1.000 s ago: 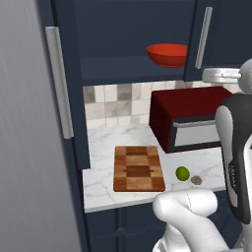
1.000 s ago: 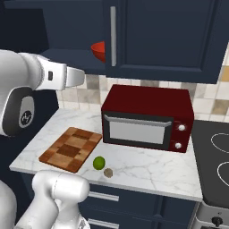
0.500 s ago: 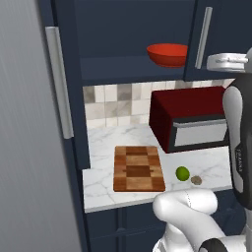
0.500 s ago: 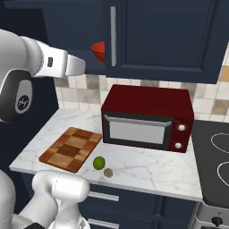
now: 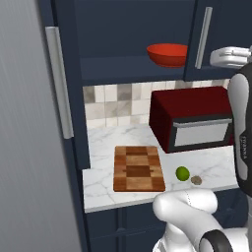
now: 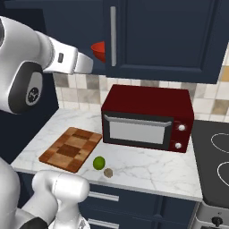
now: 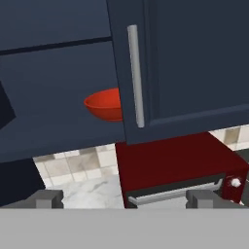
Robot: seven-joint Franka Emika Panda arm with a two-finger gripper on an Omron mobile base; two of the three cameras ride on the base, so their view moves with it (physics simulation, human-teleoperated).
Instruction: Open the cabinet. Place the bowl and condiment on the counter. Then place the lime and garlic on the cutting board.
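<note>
The navy cabinet [image 5: 123, 34] has its left door swung open and its right door [image 7: 194, 63] shut, a long silver handle [image 7: 136, 75] on it. The red bowl [image 5: 170, 53] sits on the cabinet's lower shelf; the shut door covers part of the bowl [image 7: 104, 104] in the hand view. My gripper [image 7: 124, 199] is open and holds nothing. It hangs in front of the shut door, level with the bowl and a little to its right. On the marble counter [image 5: 103, 147] lie the cutting board [image 5: 139, 168], the lime [image 5: 182, 173] and the garlic [image 5: 196, 180]. The condiment is out of view.
A dark red microwave [image 6: 147, 118] stands on the counter right of the board, under the shut door. A black stove top [image 6: 214, 152] adjoins the counter at the far right. The open door's handle [image 5: 59, 83] juts out at the left.
My hand has risen from about the microwave's top to shelf height and moved slightly to the right. The jaws stayed open and nothing else moved.
</note>
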